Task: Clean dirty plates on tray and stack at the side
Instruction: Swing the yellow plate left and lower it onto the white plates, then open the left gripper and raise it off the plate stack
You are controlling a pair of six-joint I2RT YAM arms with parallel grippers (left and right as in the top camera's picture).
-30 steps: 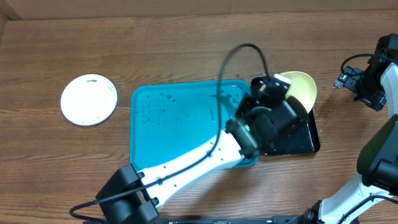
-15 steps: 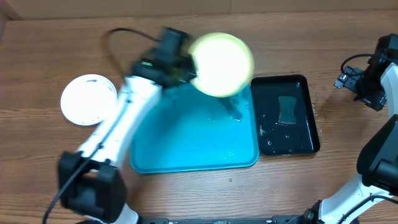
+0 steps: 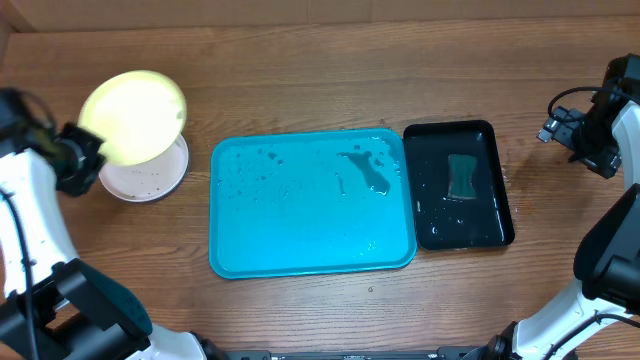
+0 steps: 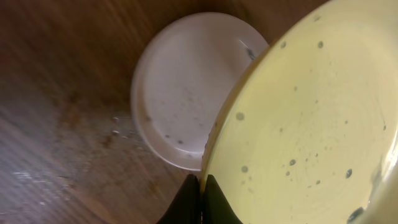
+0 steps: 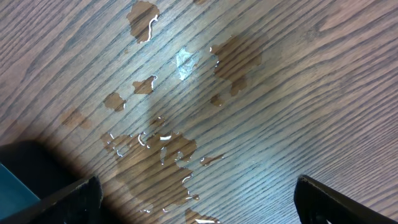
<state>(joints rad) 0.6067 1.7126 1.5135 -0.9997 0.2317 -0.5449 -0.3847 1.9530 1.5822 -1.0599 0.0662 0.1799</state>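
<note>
Stacking was the step in hand: my left pincer (image 4: 202,196) was clamped on the rim of the yellow-green plate (image 3: 133,115), holding it tilted above the white plate (image 3: 150,182) beside the tray (image 3: 300,262). Next it called for levelling, lowering onto the white one and letting go. Half a second before, that plate swung over the tray's far edge; my right pincer (image 5: 199,202) gaped wide, unmoved.
</note>
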